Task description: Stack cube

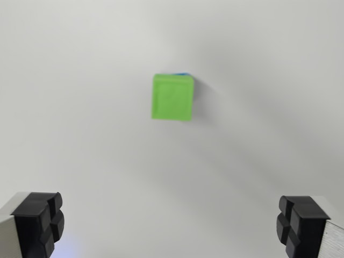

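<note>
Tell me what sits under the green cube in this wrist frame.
Only a thin blue sliver shows past the top edge of the green cube, on the white surface. The green cube covers nearly all of it, so its shape cannot be confirmed.

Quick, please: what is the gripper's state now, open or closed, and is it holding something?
Gripper: open, fingers wide apart, holding nothing; the green cube lies apart from it.

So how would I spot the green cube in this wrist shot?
Look at the plain white surface filling the wrist view. Slightly above centre sits the green cube, far from the open gripper. It is the only bright green thing, with a thin blue edge peeking out along its top.
</note>
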